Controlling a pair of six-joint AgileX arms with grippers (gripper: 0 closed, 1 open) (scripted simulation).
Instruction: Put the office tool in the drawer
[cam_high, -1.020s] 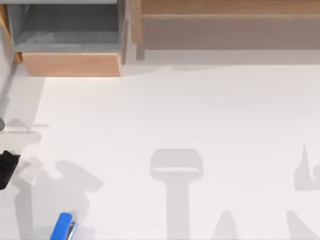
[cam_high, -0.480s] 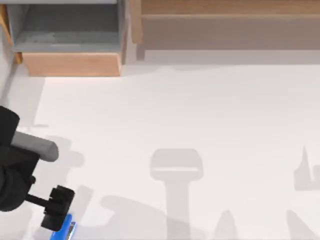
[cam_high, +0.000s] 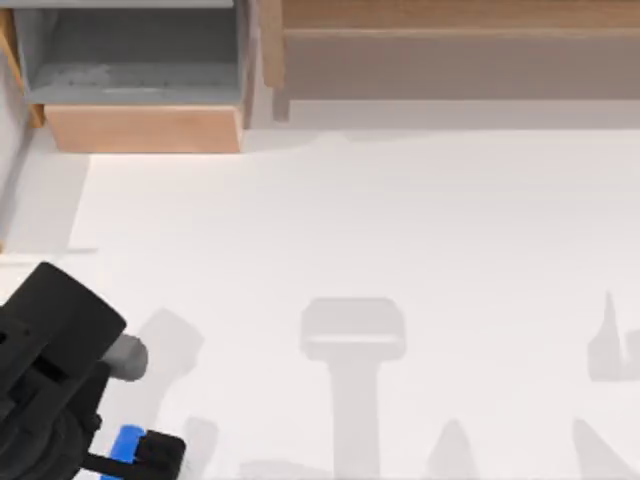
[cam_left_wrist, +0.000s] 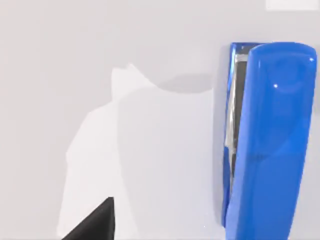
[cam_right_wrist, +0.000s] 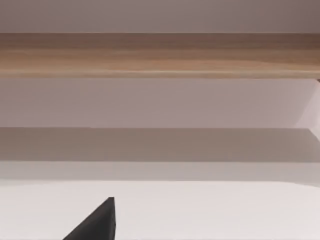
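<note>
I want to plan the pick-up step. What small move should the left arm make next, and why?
Probably shift the left claw sideways until it is centred over the stapler, then lower it. In the top view the claw sits at the stapler's edge near the table's front left corner, and the left wrist view shows the stapler off to one side, lying free. The drawer is already open.

Bright blue stapler (cam_left_wrist: 270, 145), silver metal underside, just beside black left gripper (cam_high: 150, 455). Drawer (cam_high: 140, 128): grey inside, light tan wood front. White table (cam_high: 400, 230). Tan wooden shelf (cam_right_wrist: 160, 55).
</note>
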